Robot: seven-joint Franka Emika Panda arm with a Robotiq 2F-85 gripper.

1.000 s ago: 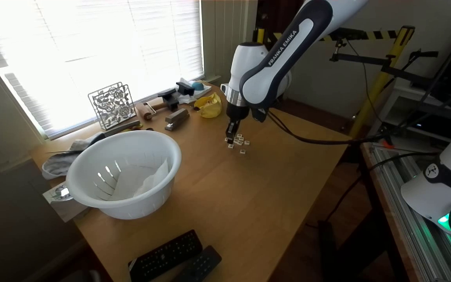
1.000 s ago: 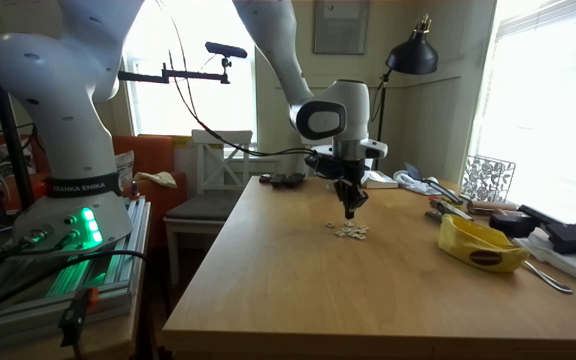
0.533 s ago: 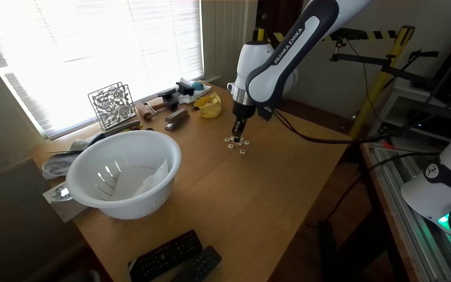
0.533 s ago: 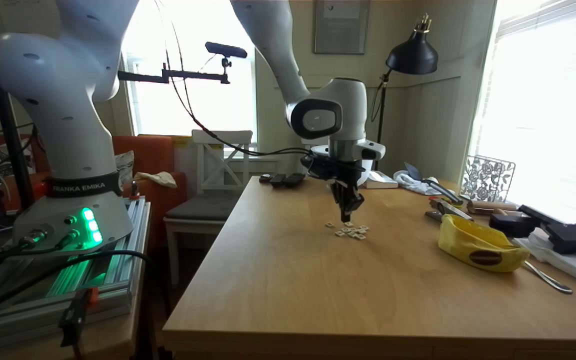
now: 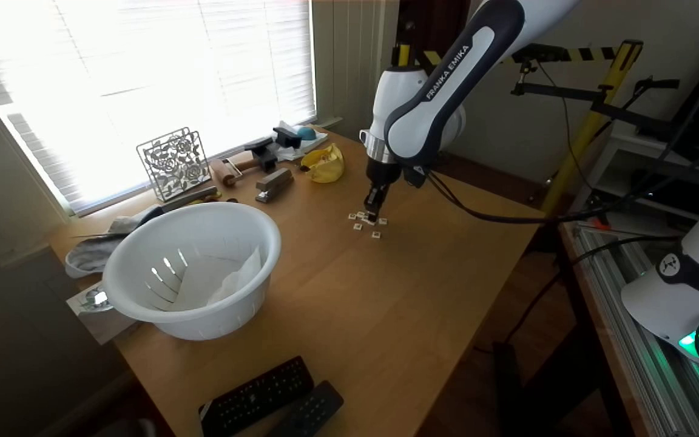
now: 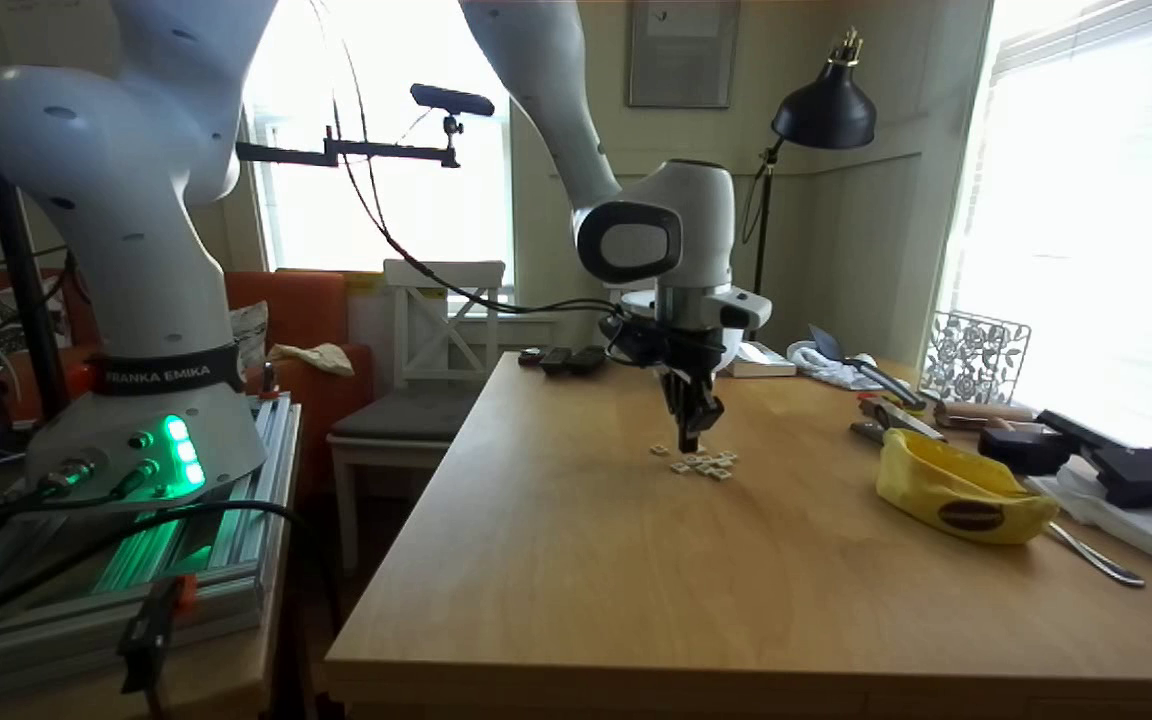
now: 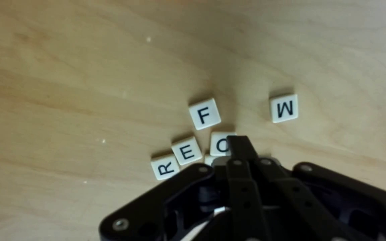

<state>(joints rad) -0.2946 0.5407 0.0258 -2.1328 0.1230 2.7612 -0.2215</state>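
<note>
My gripper (image 7: 243,144) is shut, its black fingertips together, with nothing seen between them. In the wrist view it covers part of a white letter tile O (image 7: 217,144) and another tile (image 7: 209,159) below it. Tile F (image 7: 205,113), tile E (image 7: 187,151) and tile R (image 7: 165,166) lie left of the fingertips. A tile reading M or W (image 7: 283,108) lies apart to the right. In both exterior views the gripper (image 5: 372,218) (image 6: 688,447) points down at the tile group (image 5: 376,235) (image 6: 720,473). Whether it touches a tile, I cannot tell.
A white basket (image 5: 204,328) stands on the wooden table (image 5: 349,315), with dark remotes (image 5: 258,394) near it. A stapler (image 5: 274,184), a yellow pouch (image 5: 324,165), also in an exterior view (image 6: 956,490), a rolling pin (image 6: 981,414) and a metal holder (image 5: 173,164) line the window side.
My gripper has moved a short way across the tiles, right in an exterior view and slightly left and lower in an exterior view. It stays shut. The tiles look unmoved.
</note>
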